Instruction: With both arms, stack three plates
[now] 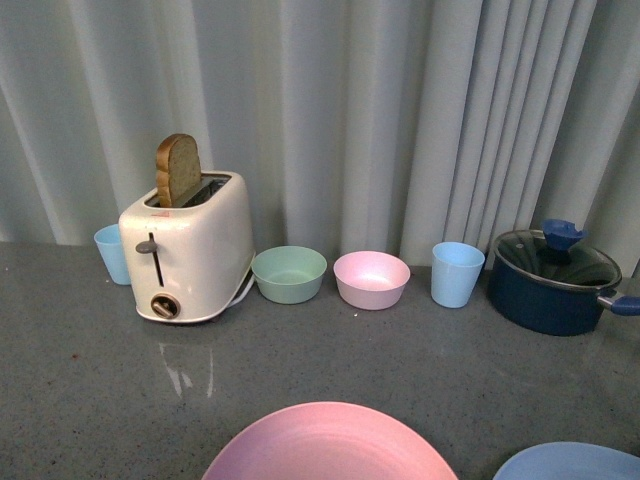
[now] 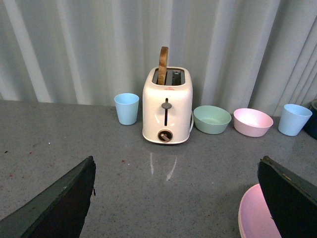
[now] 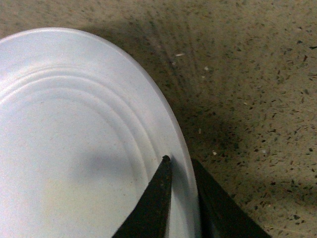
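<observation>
The pink plate lies at the front edge of the front view; part of it shows in the left wrist view. The light blue plate is at the front right. In the right wrist view my right gripper is shut on the light blue plate's rim, one finger inside, one under the edge. My left gripper is open over bare counter, its two black fingers wide apart, the pink plate beside one of them. The beige-cream plate is out of view. Neither arm shows in the front view.
At the back stand a white toaster with a bread slice, two light blue cups, a green bowl, a pink bowl and a dark blue lidded pot. A curtain hangs behind.
</observation>
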Available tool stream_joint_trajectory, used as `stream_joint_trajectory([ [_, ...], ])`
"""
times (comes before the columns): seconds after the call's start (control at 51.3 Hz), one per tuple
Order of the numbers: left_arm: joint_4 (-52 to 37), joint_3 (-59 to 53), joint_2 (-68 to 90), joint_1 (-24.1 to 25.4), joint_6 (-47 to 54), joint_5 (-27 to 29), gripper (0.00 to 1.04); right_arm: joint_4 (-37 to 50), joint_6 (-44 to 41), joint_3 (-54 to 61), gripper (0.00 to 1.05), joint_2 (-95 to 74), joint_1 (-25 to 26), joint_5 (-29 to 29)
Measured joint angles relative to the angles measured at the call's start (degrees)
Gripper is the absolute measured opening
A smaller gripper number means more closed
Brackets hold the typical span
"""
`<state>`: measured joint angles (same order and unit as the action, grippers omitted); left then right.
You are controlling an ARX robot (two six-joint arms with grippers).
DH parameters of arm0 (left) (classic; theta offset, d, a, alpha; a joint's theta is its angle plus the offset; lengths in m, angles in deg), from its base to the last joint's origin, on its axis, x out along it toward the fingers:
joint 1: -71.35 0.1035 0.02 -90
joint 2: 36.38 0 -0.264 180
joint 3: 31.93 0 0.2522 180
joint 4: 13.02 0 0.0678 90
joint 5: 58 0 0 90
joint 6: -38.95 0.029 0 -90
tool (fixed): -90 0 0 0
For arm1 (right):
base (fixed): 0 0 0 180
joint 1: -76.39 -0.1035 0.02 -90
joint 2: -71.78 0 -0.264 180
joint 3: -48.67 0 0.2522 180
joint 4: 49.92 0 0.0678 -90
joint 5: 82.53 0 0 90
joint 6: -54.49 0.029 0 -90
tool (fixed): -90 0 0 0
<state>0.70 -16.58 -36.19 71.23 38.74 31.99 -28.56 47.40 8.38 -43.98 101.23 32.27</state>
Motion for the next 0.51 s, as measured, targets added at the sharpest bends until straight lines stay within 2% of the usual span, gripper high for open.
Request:
stream_joint_trajectory([
  [0.078,0.0,0.0,0.0,0.0,0.0,0.0,0.98,0.04,0.24,1.03,0.03,1.81,1.55,2.91],
  [0.234,0.0,0.0,0.0,0.0,0.0,0.02,0.98,-3.15,0.09,1.6,0.03,5.09,4.59,4.59],
  [0.351,0.0,0.0,0.0,0.0,0.0,0.0,0.98,-9.44,-1.6,1.64,0.03,12.59,7.52,6.56],
  [0.507,0.0,0.0,0.0,0.0,0.0,0.0,0.98,-15.89,-0.44,0.04,0.03,25.27,5.84,11.39],
])
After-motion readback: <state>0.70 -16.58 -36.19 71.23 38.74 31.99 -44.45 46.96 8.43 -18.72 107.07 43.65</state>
